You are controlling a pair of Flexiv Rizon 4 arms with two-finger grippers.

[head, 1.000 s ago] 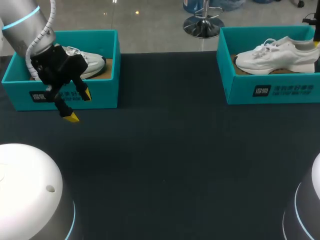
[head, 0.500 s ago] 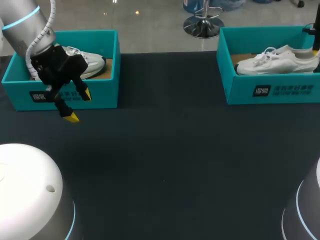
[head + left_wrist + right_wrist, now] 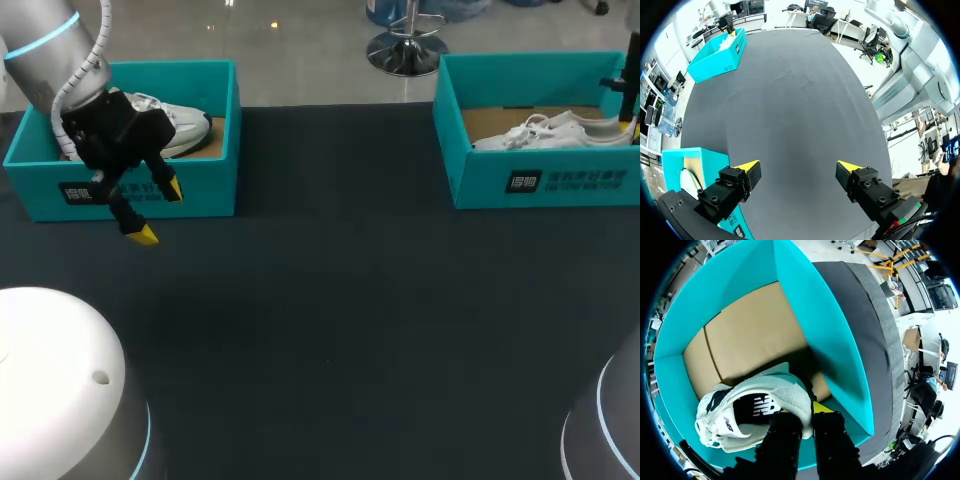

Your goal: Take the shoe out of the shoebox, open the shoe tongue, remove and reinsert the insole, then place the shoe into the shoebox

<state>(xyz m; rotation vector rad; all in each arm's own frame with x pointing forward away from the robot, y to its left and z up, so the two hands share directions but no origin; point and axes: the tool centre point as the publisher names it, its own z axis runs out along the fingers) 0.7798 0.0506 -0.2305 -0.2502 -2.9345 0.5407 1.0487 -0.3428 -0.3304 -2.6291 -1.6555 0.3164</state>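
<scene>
Down in teal shoebox [image 3: 545, 182], white shoe [image 3: 548, 133]

The table [image 3: 330, 300] has a plain, dark grey, matte surface.

A black cloth-covered table [image 3: 340, 300] carries two boxes along its far edge, well apart. At the far left stands a teal cardboard shoebox [image 3: 205, 190] with a white low-top sneaker [image 3: 188, 130] inside it, toe toward the table's middle. The left gripper [image 3: 158, 212] hangs just before this box's front wall, above the table, fingers spread apart. At the far right stands a second teal cardboard shoebox [image 3: 560, 180]. A white lace-up sneaker [image 3: 550, 133] lies in it, toe toward the middle. The right gripper [image 3: 807, 415] sits at that box's right end, one finger inside the heel and one behind it, pinching the heel wall.
</scene>
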